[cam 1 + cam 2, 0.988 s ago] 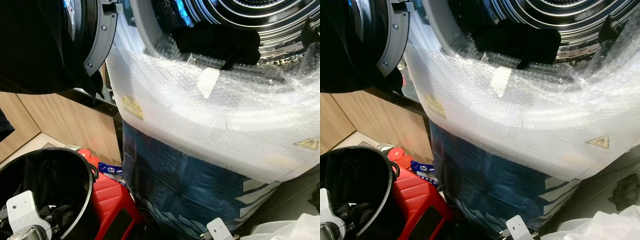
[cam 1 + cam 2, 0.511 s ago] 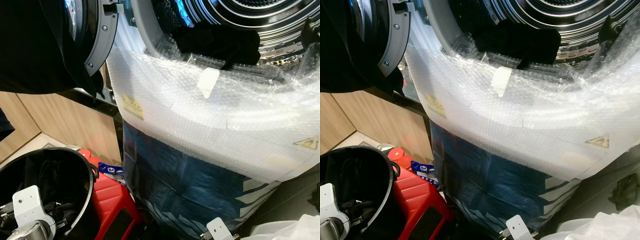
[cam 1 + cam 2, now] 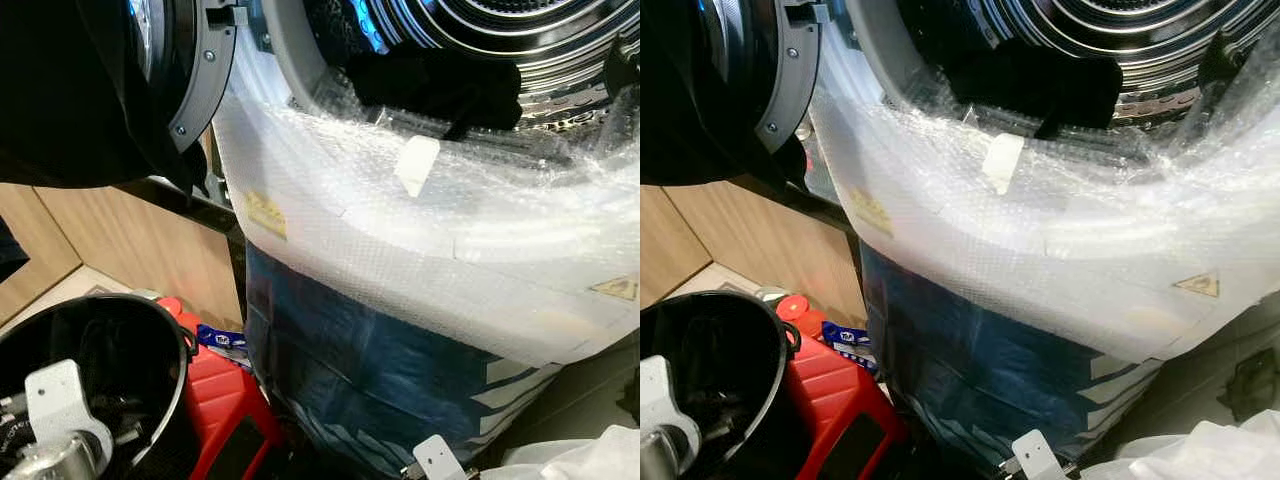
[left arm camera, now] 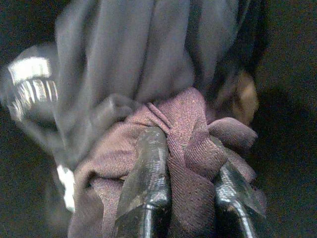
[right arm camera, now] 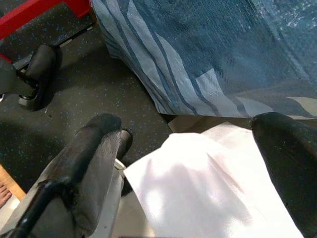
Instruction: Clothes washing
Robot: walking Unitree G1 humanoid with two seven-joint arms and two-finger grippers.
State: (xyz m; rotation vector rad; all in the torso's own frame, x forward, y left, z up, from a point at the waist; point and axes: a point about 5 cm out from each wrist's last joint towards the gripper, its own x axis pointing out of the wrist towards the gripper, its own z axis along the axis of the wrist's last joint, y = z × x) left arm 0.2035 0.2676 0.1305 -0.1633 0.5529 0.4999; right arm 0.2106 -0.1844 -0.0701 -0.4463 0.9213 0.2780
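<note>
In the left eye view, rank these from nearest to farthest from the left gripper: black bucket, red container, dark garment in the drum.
1. Black bucket: the left gripper is down inside it.
2. Red container: beside the bucket, on its right.
3. Dark garment in the drum: up in the washer opening, farthest.

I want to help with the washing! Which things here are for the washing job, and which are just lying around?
For the washing:
- washing machine drum, dark clothes already at its mouth
- black basket
- maroon cloth, pinched in the left gripper jaws
- open door

Just lying around:
- red container
- bubble wrap on the machine
- white sheet under the open right gripper
</note>
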